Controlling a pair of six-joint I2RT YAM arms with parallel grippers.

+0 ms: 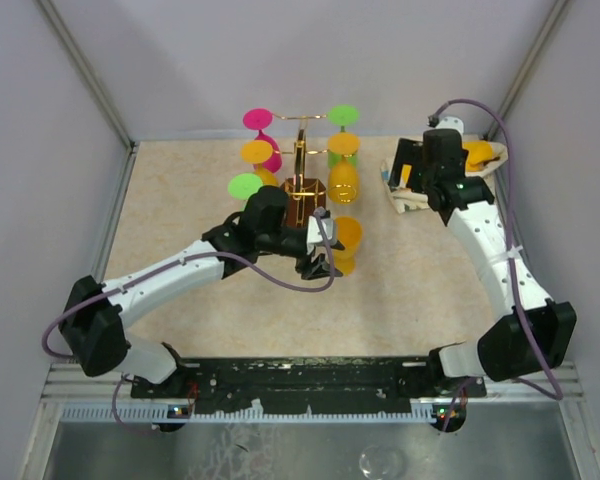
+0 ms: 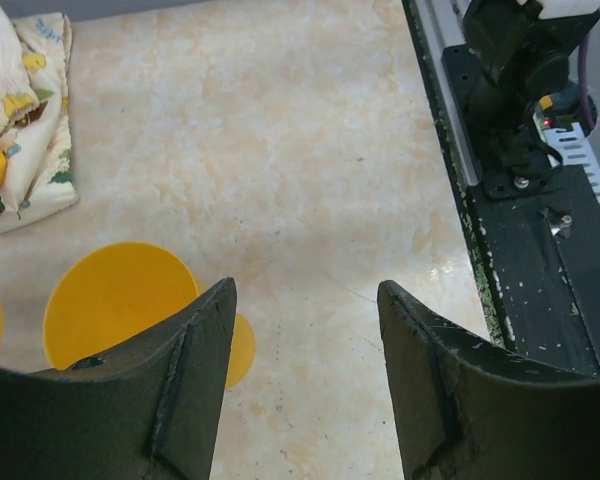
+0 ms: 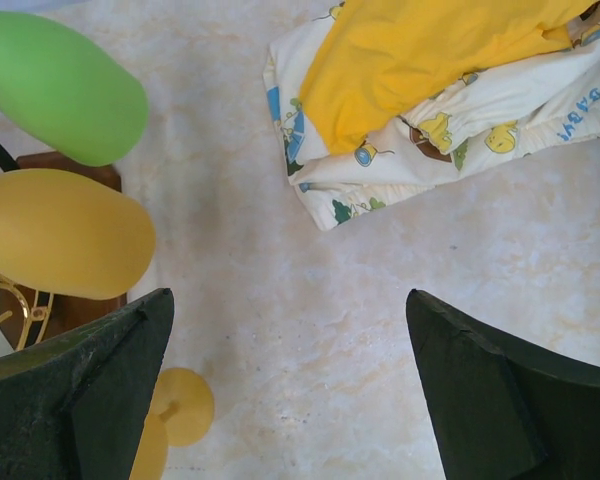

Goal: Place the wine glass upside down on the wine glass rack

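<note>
Beige marbled table between pale walls, with the gold wire wine glass rack at the back middle.
An orange wine glass sits on the table just in front of the rack, not hung; whether it stands or lies is unclear. The left gripper is just beside it, jaws apart and empty. Right of the rack, the right gripper hovers near a folded cloth, spread wide and empty. Coloured glasses hang on the rack.
</note>
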